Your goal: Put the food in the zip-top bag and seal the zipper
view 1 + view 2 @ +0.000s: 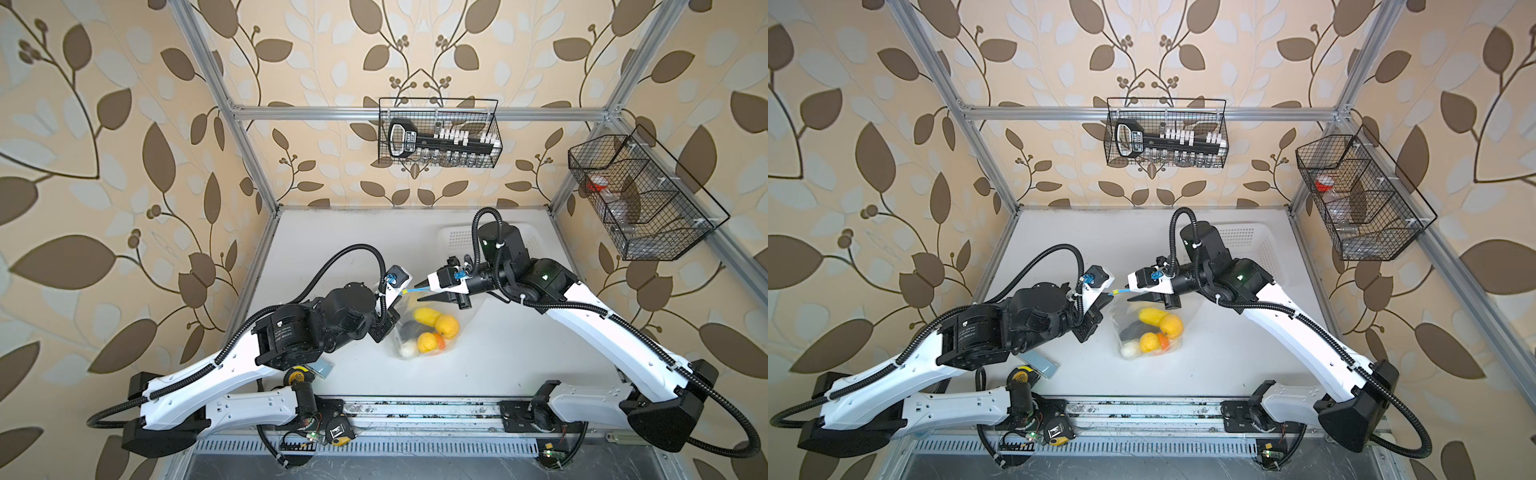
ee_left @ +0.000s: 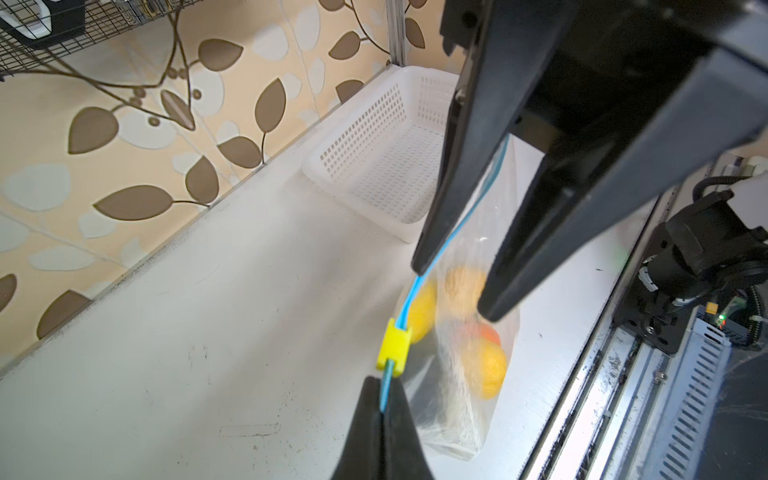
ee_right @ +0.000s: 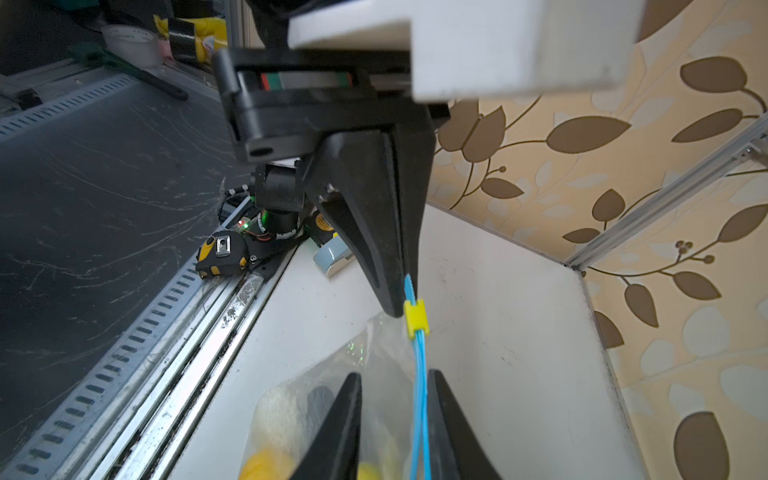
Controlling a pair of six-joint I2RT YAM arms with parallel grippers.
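One zipper (image 2: 413,293) strung between both arms: left gripper (image 2: 382,409) clamped on its end beside the one yellow slider (image 2: 394,347), right gripper (image 2: 453,291) narrowly parted around the strip, not gripping. One zip-top bag (image 2: 457,399) hangs below with roughly six food pieces (image 1: 446,326) inside. Risk: right closes off-strip, or slack jams the slider, so the seal stays incomplete

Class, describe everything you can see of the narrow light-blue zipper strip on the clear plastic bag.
The narrow light-blue zipper strip is a thin plastic band along the upper edge of the clear crinkly plastic bag, carrying a small yellow block-shaped slider. It is held raised and nearly straight. The left gripper is shut on its end just past the slider; the rest runs between the jaws of the open right gripper. The bag hangs below, holding yellow and orange toy fruits.
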